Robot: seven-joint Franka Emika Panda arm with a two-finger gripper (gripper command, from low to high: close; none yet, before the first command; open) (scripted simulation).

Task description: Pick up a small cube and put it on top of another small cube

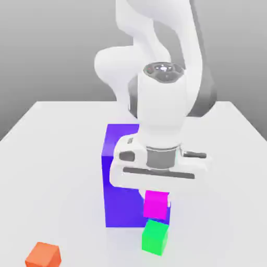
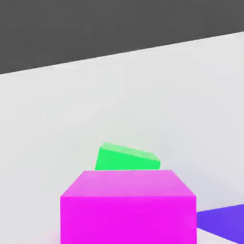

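— Where is the pink cube (image 1: 156, 204) right now?

— Up off the white table (image 1: 62, 156), held under the robot's hand. The claw (image 1: 156, 194) is closed on it, gripping it from above (the fingers themselves are mostly hidden behind the hand's wide body in the exterior view). In the hand view the pink cube (image 2: 128, 209) sits close in front of the camera.

— And the green cube (image 1: 155, 237)?

— It rests on the table just below the pink one, a little toward the exterior view's left of it. The two look very close, but I cannot tell whether they touch. From the hand view the green cube (image 2: 125, 158) peeks out past the pink cube's top edge, turned at a slight angle.

— What else is on the table?

— A big blue block (image 1: 121, 172) stands upright right behind the hand, beside both small cubes; a corner of the blue block (image 2: 224, 221) shows in the hand view too. An orange cube (image 1: 44, 255) lies well apart, near the front corner on the exterior view's left.

— How is the arm (image 1: 156, 57) placed?

— It bends over from the back of the table, with the hand pointing straight down.
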